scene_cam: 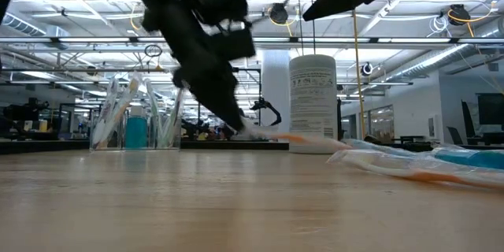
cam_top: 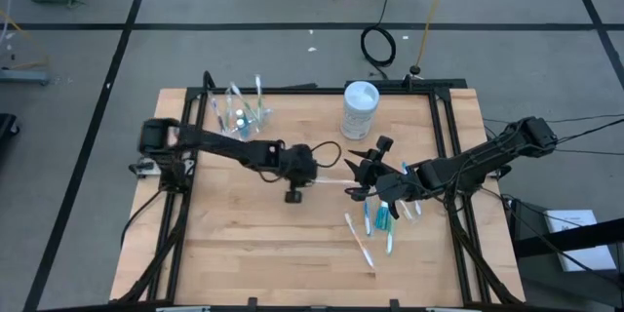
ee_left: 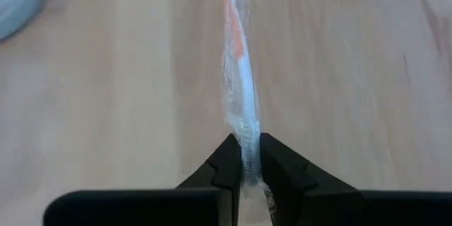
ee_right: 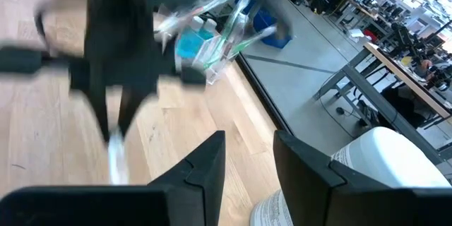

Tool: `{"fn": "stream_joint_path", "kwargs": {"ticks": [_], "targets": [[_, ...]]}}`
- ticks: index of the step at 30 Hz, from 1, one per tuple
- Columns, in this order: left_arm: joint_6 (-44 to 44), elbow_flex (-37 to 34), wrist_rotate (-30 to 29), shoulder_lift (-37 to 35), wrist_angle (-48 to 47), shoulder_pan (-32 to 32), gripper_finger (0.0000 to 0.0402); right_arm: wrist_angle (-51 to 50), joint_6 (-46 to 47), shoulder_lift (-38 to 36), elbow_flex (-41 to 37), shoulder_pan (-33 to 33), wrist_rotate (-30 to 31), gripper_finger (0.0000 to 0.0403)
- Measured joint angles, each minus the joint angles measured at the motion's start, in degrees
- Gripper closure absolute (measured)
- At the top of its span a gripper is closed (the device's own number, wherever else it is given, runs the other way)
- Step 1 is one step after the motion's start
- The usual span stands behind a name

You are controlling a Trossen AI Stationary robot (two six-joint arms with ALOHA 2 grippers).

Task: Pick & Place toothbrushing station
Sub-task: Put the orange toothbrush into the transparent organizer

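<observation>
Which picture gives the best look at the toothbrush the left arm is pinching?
The left wrist view: the wrapped toothbrush fills it, clamped in the left gripper. The high view shows only a thin pale line, the low view its tip above the table, and the right wrist view a blur.

Toothbrush (ee_left: 239,78) white, orange stripe; container (cam_top: 360,109) white; table (cam_top: 244,244) pale wood.

Bare table (cam_top: 244,244) front-left; scattered toothbrushes (cam_top: 375,229) clutter front-right.

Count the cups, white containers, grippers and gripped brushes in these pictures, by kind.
Cup: 1
White container: 1
Grippers: 2, the left gripper and the right gripper
Gripped brush: 1, in the left gripper
Total: 5
</observation>
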Motion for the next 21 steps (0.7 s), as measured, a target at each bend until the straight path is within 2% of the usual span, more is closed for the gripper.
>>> {"fn": "stream_joint_path", "kwargs": {"ticks": [5,11,15,21], "targets": [[0.7,0.0,-11.0,-13.4,-20.5,-2.6,0.0367,0.0,0.0,0.0,0.0,0.0,0.0,0.0291],[-4.4,0.1,-25.6,-29.1,-41.6,-6.3,0.0355,0.0,0.1,0.0,0.0,0.0,0.0,0.0291],[-11.0,0.1,-26.6,-36.4,-56.3,-6.8,0.035,0.0,1.4,0.0,0.0,0.0,0.0,0.0291],[-17.8,0.1,-32.2,-39.1,-74.5,-6.8,0.0365,0.0,1.5,0.0,0.0,0.0,-0.1,0.0291]]}}
